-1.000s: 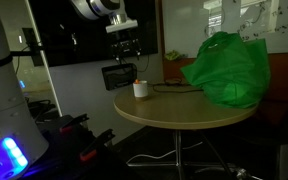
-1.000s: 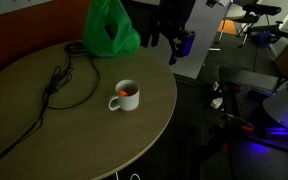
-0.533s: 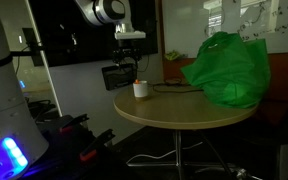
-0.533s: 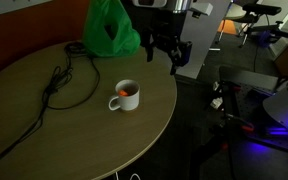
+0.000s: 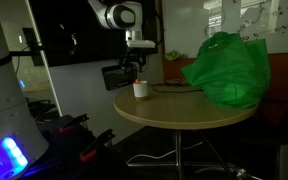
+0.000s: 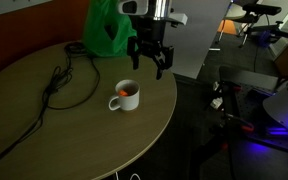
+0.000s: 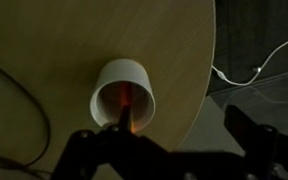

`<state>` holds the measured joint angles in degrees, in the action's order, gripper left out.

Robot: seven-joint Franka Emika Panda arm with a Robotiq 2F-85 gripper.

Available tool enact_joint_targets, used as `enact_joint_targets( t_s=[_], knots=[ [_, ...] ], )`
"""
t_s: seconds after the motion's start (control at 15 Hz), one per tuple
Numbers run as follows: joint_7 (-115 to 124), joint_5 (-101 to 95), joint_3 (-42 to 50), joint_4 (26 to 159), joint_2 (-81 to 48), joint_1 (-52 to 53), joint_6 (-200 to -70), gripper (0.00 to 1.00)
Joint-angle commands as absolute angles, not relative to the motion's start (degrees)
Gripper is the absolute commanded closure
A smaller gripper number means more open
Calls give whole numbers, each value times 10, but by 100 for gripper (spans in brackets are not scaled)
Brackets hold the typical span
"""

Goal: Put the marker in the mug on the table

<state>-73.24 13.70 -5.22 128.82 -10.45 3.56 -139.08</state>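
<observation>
Marker (image 6: 128, 93): inside the mug, leaning against its inner wall; in the wrist view it shows as an orange-red streak (image 7: 125, 110) in the mug's opening, and no part of it touches the gripper.
Mug (image 6: 124, 96): white, upright on the table, handle showing in an exterior view; it stands near the table's edge. In the wrist view its round mouth (image 7: 124, 88) is seen from above.
Table (image 6: 44, 130): round, tan wood-coloured top with a thick edge, on thin legs in an exterior view (image 5: 184, 115).
Gripper (image 6: 149, 68): fingers spread wide apart and holding nothing. It hangs in the air above the table's edge, close beside the mug and higher than its rim, touching neither mug nor table. In the wrist view the two dark fingers (image 7: 84, 150) stand apart at the bottom of the picture, with the mug just ahead of them.
Green bag (image 6: 109, 30): crumpled and much larger than the mug, sitting on the table well apart from it.
Black cable (image 6: 62, 85): lies in loose loops on the tabletop, beside the mug but not touching it.
Black device (image 5: 117, 76): a dark box with a screen, seen behind the mug in an exterior view; whether it rests on the table cannot be told.
</observation>
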Motion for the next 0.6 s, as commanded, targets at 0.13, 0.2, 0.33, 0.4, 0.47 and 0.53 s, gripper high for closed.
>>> enact_joint_targets(
  t_s=[0.13, 0.2, 0.33, 0.4, 0.47, 0.53],
  knots=[
    [-784, 171, -83, 1242, -160, 1, -1406, 2],
    [-783, 170, -86, 1234, -171, -2, -1407, 9],
    [-776, 164, -92, 1218, -191, -7, -1408, 20],
    [-774, 161, -95, 1211, -200, -10, -1409, 35],
    [-770, 157, -99, 1204, -208, -11, -1411, 41],
    [-768, 155, -102, 1197, -217, -12, -1410, 44]
  ],
)
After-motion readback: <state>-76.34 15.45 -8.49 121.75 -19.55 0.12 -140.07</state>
